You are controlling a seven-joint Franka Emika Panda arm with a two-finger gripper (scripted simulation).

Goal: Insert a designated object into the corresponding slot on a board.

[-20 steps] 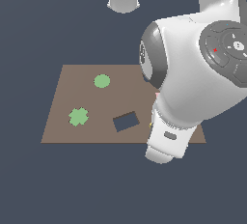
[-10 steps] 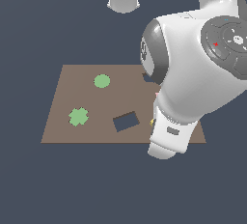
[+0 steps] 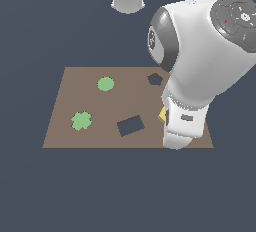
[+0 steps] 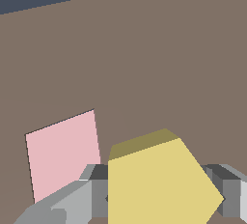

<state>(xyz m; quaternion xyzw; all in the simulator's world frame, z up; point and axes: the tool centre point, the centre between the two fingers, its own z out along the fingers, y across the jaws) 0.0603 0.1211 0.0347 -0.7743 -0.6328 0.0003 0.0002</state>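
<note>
My gripper [image 4: 159,203] pinches the yellow block [image 4: 159,184] between its fingers, just above the board [image 3: 100,106] beside the pink diamond [image 4: 62,158]. I judge this the carrying step: next I must bring the block over the pentagon slot [image 3: 155,79], match its angle, and lower.

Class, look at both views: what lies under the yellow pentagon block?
Brown board surface shows around the yellow pentagon block, with a flat pink shape beside it. Directly beneath is covered; the tool flanks the block.
</note>
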